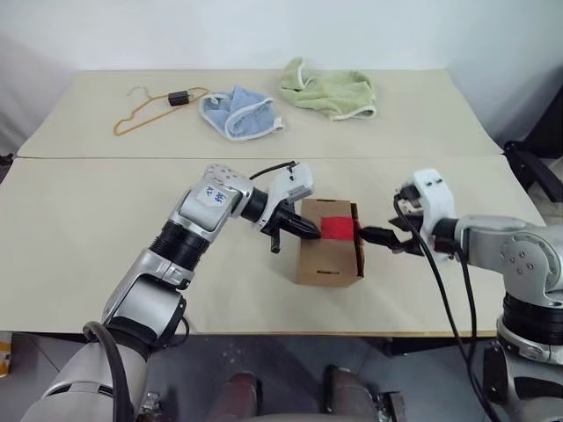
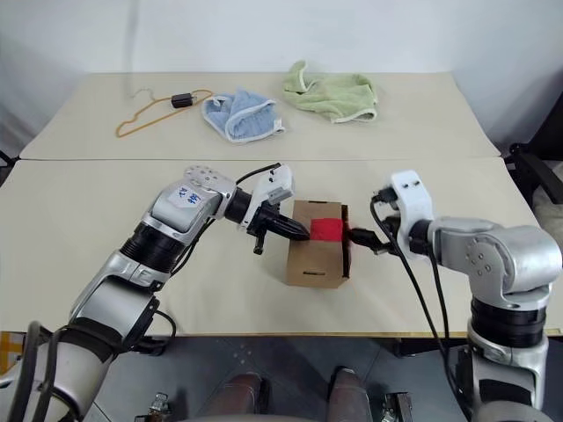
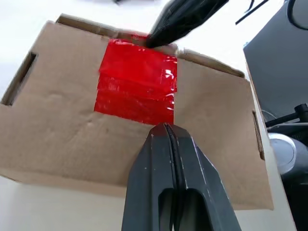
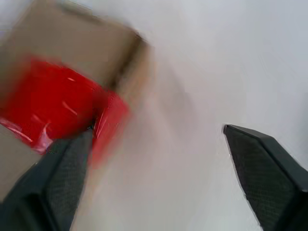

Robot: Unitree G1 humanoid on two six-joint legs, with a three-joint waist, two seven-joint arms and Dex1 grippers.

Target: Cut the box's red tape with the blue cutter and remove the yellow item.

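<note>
The brown cardboard box [image 1: 327, 262] sits near the table's front edge with its lid down. The red tape [image 1: 336, 229] lies across the lid and over its right edge. My left gripper [image 1: 310, 230] is shut with nothing between its fingers. Its tips [image 3: 165, 129] sit on the lid at the edge of the red tape [image 3: 137, 82]. My right gripper [image 1: 383, 239] is open just to the right of the box. One of its fingers [image 4: 57, 178] is close to the taped edge and the other hangs over bare table. The blue cutter and the yellow item are out of view.
An orange wire hanger [image 1: 145, 110], a blue cloth [image 1: 237, 114] and a green cloth [image 1: 332, 93] lie at the back of the table. A black object [image 1: 537, 163] stands past the table's right edge. The table's front edge runs just below the box.
</note>
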